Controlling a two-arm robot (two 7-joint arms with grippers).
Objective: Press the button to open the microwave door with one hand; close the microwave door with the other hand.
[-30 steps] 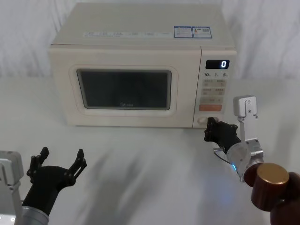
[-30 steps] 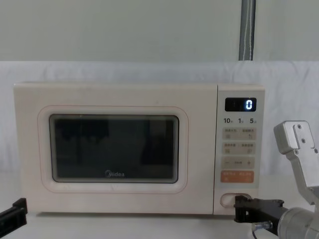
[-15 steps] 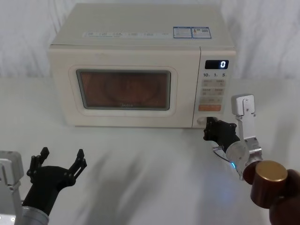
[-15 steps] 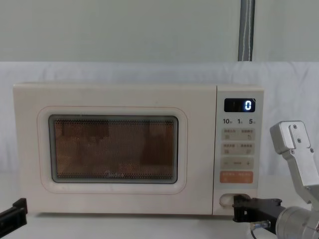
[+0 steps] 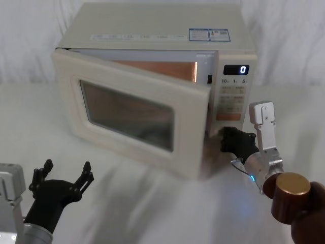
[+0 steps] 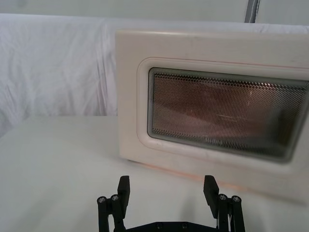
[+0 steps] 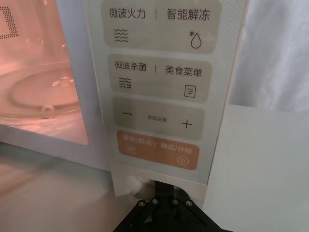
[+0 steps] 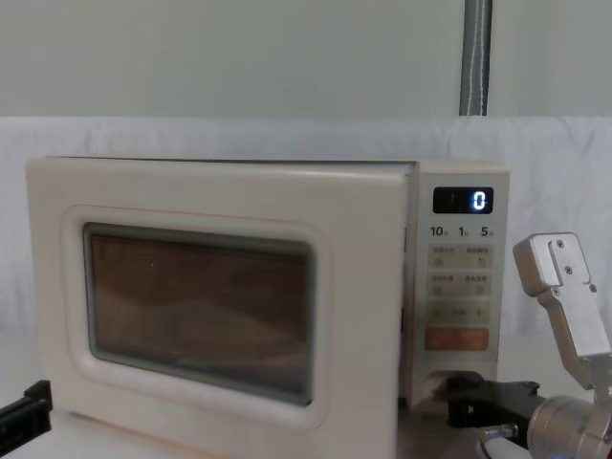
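The microwave door (image 5: 132, 119) stands partly open, hinged at its left and swung out toward me; it also shows in the chest view (image 8: 210, 306) and in the left wrist view (image 6: 217, 106). The lit cavity glows orange behind it. My right gripper (image 5: 227, 138) is shut, with its tip at the button (image 7: 131, 185) at the foot of the control panel, and it covers most of that key. In the chest view this right gripper (image 8: 457, 400) sits just below the orange key (image 8: 457, 338). My left gripper (image 5: 67, 165) is open and empty, low at the front left, well short of the door.
The microwave (image 5: 157, 25) sits on a white-draped table (image 5: 152, 203), with the cloth hanging behind it too. The open door's free edge (image 5: 200, 152) reaches out over the table near the right arm. The display (image 5: 235, 69) reads 0.
The door was shut one second ago; the cavity light came on, then the door sprang open toward me. Right gripper has stayed at the button. Left arm has not moved.
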